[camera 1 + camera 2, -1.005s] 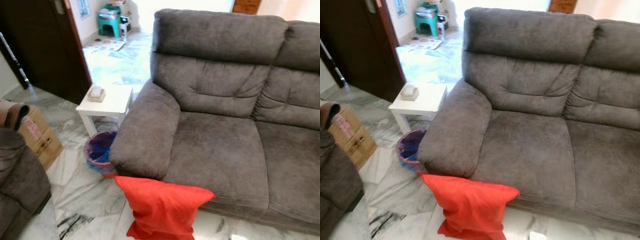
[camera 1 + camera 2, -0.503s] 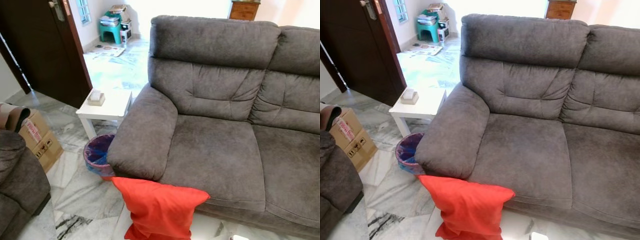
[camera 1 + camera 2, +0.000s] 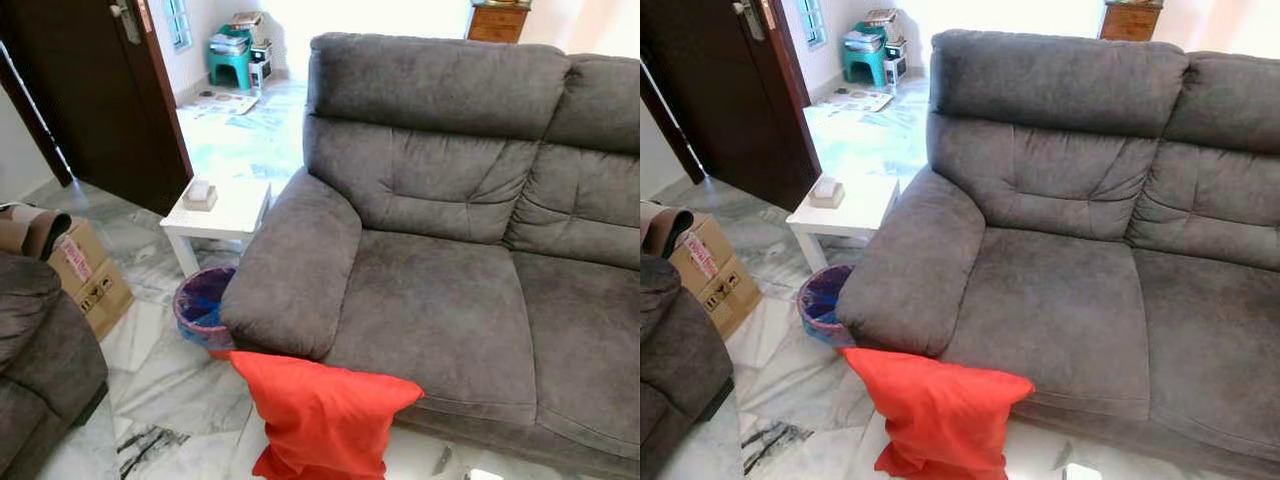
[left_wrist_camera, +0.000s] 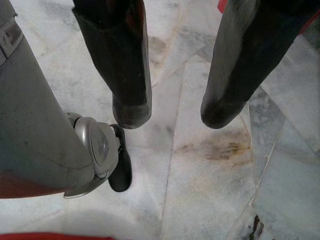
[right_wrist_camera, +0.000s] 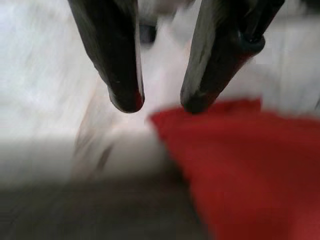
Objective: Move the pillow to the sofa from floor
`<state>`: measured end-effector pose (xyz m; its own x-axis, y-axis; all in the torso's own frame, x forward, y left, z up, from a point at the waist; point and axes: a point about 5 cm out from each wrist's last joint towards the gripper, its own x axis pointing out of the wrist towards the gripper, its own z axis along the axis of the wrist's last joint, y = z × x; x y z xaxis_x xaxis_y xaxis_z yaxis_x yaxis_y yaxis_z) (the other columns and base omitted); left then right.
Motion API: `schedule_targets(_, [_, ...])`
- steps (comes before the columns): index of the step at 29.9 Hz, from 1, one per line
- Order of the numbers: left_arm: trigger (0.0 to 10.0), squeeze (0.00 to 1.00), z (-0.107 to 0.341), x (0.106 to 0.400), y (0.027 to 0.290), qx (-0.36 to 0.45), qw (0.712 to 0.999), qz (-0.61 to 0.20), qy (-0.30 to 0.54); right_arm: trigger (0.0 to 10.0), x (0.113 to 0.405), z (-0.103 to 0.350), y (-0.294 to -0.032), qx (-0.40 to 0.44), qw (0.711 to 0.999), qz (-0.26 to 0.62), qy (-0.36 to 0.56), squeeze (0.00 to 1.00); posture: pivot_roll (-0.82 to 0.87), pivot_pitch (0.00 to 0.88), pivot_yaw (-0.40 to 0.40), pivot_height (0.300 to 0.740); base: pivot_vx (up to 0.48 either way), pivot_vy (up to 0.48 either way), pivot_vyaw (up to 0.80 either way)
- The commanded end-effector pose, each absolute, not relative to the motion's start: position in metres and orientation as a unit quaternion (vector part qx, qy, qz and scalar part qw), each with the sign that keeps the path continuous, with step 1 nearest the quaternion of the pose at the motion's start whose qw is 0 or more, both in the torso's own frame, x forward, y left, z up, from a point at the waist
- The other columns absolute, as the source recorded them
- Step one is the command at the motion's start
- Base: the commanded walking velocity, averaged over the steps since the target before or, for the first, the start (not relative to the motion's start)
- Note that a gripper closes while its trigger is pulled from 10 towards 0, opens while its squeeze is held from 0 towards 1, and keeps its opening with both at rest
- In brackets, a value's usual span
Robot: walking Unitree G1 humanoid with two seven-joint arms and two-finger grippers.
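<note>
One red fabric pillow [image 3: 322, 415] is seen nearest, on the marble floor [image 3: 170, 385], leaning against the grey suede sofa [image 3: 440, 300] front. Both the left gripper [image 4: 172, 112] and right gripper [image 5: 160, 102] are held with fingers apart, empty. Farther left, a white side table [image 3: 225, 212] is placed.

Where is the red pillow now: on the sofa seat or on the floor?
On the floor: the red pillow stands on the marble floor, leaning against the sofa front below the armrest.
</note>
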<state>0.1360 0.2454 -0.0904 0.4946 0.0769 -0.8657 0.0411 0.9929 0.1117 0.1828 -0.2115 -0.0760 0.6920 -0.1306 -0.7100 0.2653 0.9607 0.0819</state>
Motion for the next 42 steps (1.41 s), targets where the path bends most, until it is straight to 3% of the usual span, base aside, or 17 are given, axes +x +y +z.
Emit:
schedule_targets(1, [10.0, 0.0, -0.092, 0.13, 0.247, 0.062, 0.854, 0.009, 0.516, 10.0, 0.197, -0.063, -0.225, 0.086, 0.933, -0.138, 0.32, 0.0, 0.12, 0.079, 0.008, 0.74, 0.0, 0.0, 0.0])
schedule_targets(7, [10.0, 0.0, -0.092, 0.13, 0.247, 0.067, 0.854, 0.004, 0.516, 10.0, 0.207, -0.043, -0.25, 0.065, 0.957, -0.153, 0.24, 0.0, 0.11, 0.08, 0.006, 0.74, 0.0, 0.0, 0.0])
schedule_targets(14, [10.0, 0.0, -0.092, 0.126, 0.252, 0.067, 0.853, 0.006, 0.517, 10.0, 0.182, -0.022, -0.292, 0.005, 0.976, -0.149, 0.157, 0.0, 0.09, 0.085, 0.003, 0.74, 0.0, 0.0, 0.0])
schedule_targets(20, [10.0, 0.0, -0.092, 0.122, 0.255, 0.069, 0.851, 0.005, 0.521, 10.0, 0.138, -0.026, -0.32, -0.033, 0.967, -0.16, 0.196, 0.0, 0.08, 0.083, 0.009, 0.74, 0.0, 0.0, 0.0])
schedule_targets(21, [10.0, 0.0, -0.092, 0.122, 0.254, 0.069, 0.85, 0.005, 0.522, 10.0, 0.118, -0.041, -0.325, -0.031, 0.945, -0.18, 0.273, 0.0, 0.06, 0.079, 0.014, 0.74, 0.0, 0.0, 0.0])
schedule_targets(22, [10.0, 0.0, -0.092, 0.122, 0.254, 0.069, 0.85, 0.005, 0.522, 10.0, 0.118, -0.041, -0.325, -0.031, 0.945, -0.18, 0.273, 0.0, 0.06, 0.079, 0.014, 0.74, 0.0, 0.0, 0.0])
schedule_targets(25, [10.0, 0.0, -0.093, 0.123, 0.251, 0.068, 0.85, 0.003, 0.522, 10.0, 0.083, -0.073, -0.313, 0.004, 0.886, -0.217, 0.411, 0.0, 0.05, 0.069, 0.028, 0.74, 0.0, 0.0, 0.0])
schedule_targets(27, [10.0, 0.0, -0.094, 0.126, 0.245, 0.066, 0.851, 0.001, 0.521, 10.0, 0.068, -0.086, -0.298, 0.005, 0.859, -0.206, 0.468, 0.0, 0.06, 0.062, 0.026, 0.74, 0.0, 0.0, 0.0])
schedule_targets(28, [10.0, 0.0, -0.094, 0.126, 0.245, 0.066, 0.851, 0.001, 0.521, 10.0, 0.068, -0.086, -0.298, 0.005, 0.859, -0.206, 0.468, 0.0, 0.06, 0.062, 0.026, 0.74, 0.0, 0.0, 0.0])
schedule_targets(29, [10.0, 0.0, -0.094, 0.127, 0.242, 0.065, 0.853, 0.0, 0.519, 10.0, 0.058, -0.093, -0.29, -0.01, 0.838, -0.192, 0.511, 0.0, 0.07, 0.052, 0.023, 0.74, 0.0, 0.0, 0.0])
schedule_targets(42, [10.0, 0.0, -0.093, 0.117, 0.258, 0.063, 0.849, 0.015, 0.525, 10.0, 0.068, -0.098, -0.274, 0.012, 0.842, -0.184, 0.508, 0.0, 0.08, 0.025, 0.027, 0.74, 0.0, 0.0, 0.0])
